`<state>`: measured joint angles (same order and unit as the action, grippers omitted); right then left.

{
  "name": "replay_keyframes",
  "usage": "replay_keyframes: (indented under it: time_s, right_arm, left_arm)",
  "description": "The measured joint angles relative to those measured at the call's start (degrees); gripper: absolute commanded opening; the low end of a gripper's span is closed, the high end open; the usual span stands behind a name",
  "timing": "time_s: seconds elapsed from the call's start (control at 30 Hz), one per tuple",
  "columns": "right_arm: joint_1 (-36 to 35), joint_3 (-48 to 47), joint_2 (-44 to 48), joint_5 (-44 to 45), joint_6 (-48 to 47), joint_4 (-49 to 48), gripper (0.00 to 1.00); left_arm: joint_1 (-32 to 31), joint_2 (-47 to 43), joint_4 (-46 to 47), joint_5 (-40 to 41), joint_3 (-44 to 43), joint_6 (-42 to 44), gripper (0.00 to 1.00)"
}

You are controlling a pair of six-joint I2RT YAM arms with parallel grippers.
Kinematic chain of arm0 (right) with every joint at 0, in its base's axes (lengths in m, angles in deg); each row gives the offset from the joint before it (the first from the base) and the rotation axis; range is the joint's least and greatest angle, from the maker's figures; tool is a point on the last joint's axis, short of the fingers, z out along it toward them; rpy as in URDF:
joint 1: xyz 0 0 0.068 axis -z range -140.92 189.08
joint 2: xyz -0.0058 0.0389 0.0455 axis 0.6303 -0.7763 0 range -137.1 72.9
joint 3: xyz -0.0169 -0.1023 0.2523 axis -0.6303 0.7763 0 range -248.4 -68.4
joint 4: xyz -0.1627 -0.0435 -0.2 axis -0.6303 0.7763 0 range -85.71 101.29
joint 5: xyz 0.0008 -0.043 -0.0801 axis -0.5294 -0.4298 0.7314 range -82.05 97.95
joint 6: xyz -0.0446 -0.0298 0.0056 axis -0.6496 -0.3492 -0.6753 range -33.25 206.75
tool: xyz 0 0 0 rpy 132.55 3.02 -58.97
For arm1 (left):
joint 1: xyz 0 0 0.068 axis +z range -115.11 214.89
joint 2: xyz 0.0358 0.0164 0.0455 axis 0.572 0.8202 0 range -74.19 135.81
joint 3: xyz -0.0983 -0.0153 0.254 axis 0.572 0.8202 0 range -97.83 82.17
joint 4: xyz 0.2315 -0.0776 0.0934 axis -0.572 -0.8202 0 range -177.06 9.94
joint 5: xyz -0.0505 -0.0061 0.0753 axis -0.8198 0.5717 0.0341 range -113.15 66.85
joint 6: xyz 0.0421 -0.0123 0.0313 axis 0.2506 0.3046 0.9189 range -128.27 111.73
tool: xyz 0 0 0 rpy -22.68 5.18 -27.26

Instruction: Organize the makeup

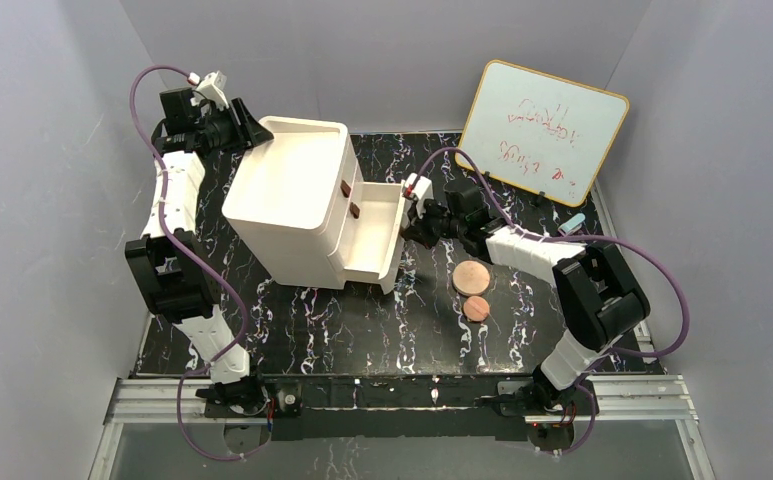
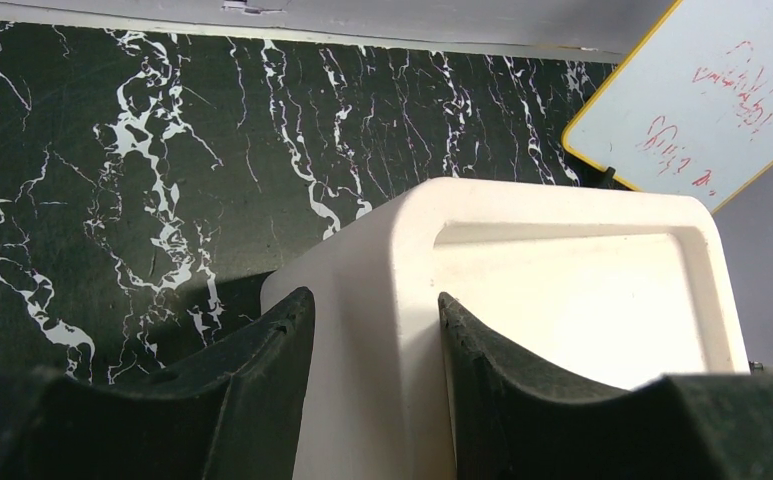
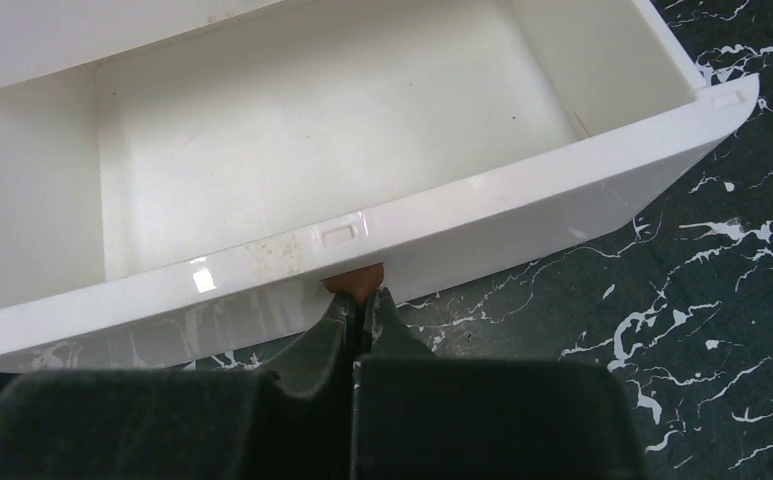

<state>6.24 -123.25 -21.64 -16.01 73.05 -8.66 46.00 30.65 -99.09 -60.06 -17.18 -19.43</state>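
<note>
Drawer unit (image 1: 297,200) sits at ten o'clock, its drawer (image 1: 374,240) out toward three.
On the tabletop (image 1: 362,330), larger disc (image 1: 471,276) at four o'clock of the drawer, smaller disc (image 1: 476,308) just before it; whiteboard (image 1: 542,130) behind at one o'clock.

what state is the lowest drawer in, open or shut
Open: the drawer sticks out of the white organizer, empty inside, right claw pinching its knob.

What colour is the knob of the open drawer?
Brown. The knob shows best in the right wrist view.

Bright even overhead light, soft shadows, small glare on drawer front (image 3: 200,278), right gripper (image 3: 362,300) blurred close-up
</note>
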Motion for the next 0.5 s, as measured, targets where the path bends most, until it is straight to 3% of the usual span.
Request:
replay_keyframes:
  time_s: [0.5]
  right_arm:
    - [-0.20,1.44,0.11,-0.24,2.54,3.06,0.01]
  left_arm:
    - [-5.44,0.00,-5.81,6.62,-3.80,6.43,0.43]
